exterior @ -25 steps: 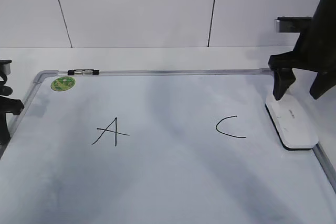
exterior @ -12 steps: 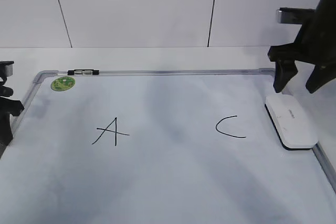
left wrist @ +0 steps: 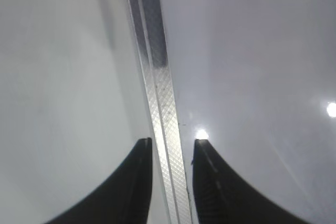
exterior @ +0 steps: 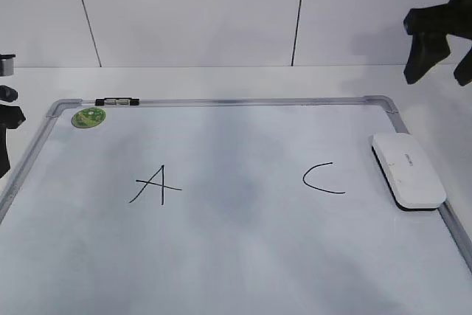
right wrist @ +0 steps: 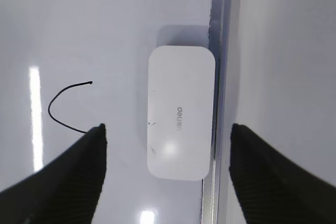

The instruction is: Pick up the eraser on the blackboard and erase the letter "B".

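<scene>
The white eraser [exterior: 408, 170] lies flat on the whiteboard [exterior: 236, 256] against its right frame edge; it also shows in the right wrist view [right wrist: 180, 111]. My right gripper [exterior: 442, 71] is open and empty, raised well above the eraser, which sits between its fingers [right wrist: 168, 127] in the wrist view. My left gripper [exterior: 6, 119] hangs at the board's left edge, jaws narrowly apart [left wrist: 172, 141] over the metal frame [left wrist: 157, 87], holding nothing. No letter "B" shows; only a black "A" [exterior: 156, 184] and "C" [exterior: 322, 179] are on the board, with a blank, faintly smudged gap between them.
A green round sticker [exterior: 88, 117] sits at the board's far left corner. A small black-and-silver clip [exterior: 116, 100] lies on the far frame edge. White table and a white panelled wall lie behind the board.
My right gripper has risen up and to the right, away from the eraser, which stays flat at the board's right edge. The left gripper has risen slightly.
</scene>
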Robot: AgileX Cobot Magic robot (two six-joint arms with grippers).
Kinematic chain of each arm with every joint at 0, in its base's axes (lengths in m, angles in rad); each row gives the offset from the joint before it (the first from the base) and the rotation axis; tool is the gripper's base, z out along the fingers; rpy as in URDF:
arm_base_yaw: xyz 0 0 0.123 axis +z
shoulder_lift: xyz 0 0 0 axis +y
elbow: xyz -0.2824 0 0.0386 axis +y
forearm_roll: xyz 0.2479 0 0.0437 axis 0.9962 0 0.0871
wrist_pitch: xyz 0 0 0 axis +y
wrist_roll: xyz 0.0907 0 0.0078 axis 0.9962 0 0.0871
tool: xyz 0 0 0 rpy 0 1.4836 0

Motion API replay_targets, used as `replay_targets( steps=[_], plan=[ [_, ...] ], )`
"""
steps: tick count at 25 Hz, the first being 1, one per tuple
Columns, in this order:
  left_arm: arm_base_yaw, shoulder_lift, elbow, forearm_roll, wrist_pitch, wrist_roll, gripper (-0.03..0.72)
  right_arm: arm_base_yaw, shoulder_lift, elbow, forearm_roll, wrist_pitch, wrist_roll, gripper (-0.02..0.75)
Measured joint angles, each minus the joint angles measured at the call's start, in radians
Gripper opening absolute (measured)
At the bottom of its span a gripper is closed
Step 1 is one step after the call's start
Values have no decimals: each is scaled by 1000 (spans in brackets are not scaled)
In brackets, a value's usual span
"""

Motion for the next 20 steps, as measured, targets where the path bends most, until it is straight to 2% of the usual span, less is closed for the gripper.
replay_targets(
  steps=[10,16,20],
  plan=[
    [0,-61,20,4,11,0,209,0,-179,18,0,7,0,543],
    [0,-217,97,16,22,0,210,0,-353,209,-2,10,0,543],
    [0,-330,139,21,28,0,210,0,-439,327,-83,18,0,543]
  ],
)
